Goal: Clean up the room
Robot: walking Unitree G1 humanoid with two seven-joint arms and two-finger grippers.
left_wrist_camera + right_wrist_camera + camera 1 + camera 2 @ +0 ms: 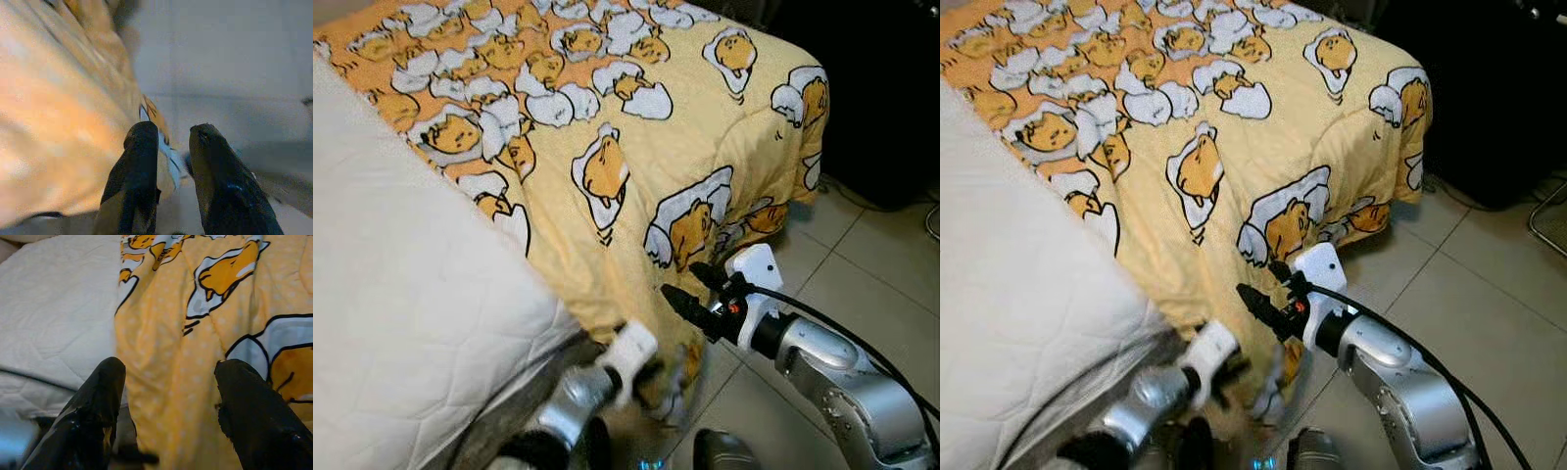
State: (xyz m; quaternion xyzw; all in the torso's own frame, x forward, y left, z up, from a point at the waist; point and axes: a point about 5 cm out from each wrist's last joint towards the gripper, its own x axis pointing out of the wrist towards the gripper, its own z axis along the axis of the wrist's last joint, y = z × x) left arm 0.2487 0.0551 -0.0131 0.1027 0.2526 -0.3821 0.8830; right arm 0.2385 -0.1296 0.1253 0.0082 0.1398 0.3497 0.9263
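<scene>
Gripping the low hanging corner of the yellow quilt (607, 147), the robot's left end effector (651, 377) works at the near edge of the bed, where the printed cover droops past the bare white mattress (401, 294) toward the tiled floor (862, 264). Seen from its wrist, the two black fingers (134, 181) stand close together with a fold of the quilt's hem between them, so it looks clenched on the cloth, though blur leaves the hold uncertain. The right end effector (690, 289) hovers just beside the draped side, released, its fingers spread wide and pointing at the fabric without touching it.

To do this step well, the right fingers should probably close on the edge a little farther along, so both arms can lift the hem evenly and draw it left over the exposed mattress; a one-handed pull would likely bunch the cover.

Room is tight on the near left, where the mattress edge and bed frame crowd the left arm. The floor to the right lies open, apart from a dark piece of furniture (881, 98) at the far right and a cable (932, 220) beside it.
</scene>
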